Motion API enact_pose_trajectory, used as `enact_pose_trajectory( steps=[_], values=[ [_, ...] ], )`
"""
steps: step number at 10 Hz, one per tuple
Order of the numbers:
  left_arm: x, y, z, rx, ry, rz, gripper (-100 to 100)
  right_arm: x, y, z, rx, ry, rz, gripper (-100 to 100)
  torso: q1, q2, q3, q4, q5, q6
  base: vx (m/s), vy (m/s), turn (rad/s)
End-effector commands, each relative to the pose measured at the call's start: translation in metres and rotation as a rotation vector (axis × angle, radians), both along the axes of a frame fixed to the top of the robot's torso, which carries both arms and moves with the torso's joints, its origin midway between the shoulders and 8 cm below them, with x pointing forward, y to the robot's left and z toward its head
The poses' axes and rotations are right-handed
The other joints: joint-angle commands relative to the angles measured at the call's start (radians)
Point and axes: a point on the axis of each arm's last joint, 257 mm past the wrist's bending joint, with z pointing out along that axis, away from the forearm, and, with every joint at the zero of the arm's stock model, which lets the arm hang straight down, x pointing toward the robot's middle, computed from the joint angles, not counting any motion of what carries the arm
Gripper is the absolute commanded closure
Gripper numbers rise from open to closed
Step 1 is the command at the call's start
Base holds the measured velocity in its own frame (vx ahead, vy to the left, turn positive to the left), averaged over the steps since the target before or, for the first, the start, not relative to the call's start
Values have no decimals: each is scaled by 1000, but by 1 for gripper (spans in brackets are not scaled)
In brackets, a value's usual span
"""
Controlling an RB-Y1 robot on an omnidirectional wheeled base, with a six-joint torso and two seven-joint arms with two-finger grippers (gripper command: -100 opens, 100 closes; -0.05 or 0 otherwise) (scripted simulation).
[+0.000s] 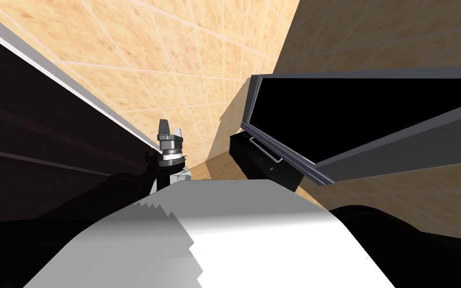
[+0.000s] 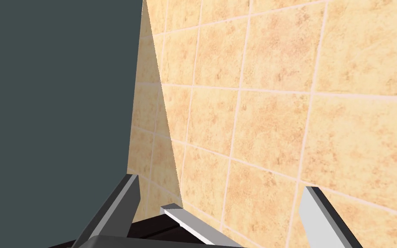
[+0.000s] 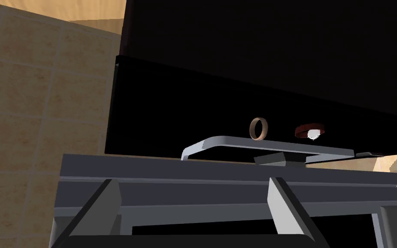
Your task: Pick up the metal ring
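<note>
Ahead of the spread, empty right claw (image 3: 193,202), finds the plain tan ring (image 3: 258,128) upright past a grey handle (image 3: 236,144), beside a gemmed red ring (image 3: 309,131). Looks light, stiff, slick; wants pinching across the band. Holds left claw (image 1: 170,129) released, mid-frame in head view.

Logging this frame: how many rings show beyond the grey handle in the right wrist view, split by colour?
tan plain ring: 1
dark red ring with a white stone: 1
Total: 2 rings, side by side against the dark cabinet front, above the grey handle.
</note>
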Motion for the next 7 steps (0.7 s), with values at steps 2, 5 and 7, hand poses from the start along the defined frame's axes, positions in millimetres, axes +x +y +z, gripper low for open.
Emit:
enact_pose_trajectory(
  steps=[2,5,7],
  values=[
    [0,0,0,0,0,0,0,-48,-11,-19,-52,148,10,-100,0,0,0,0,0,-1,55,12,365],
    [0,0,0,0,0,0,0,-109,-14,-43,-71,315,11,-100,-1,-5,-3,-1,0,0,101,-1,239],
    [0,0,0,0,0,0,0,-122,-16,-48,-90,369,31,-100,0,-3,-2,-1,0,0,69,-3,170]
  ],
)
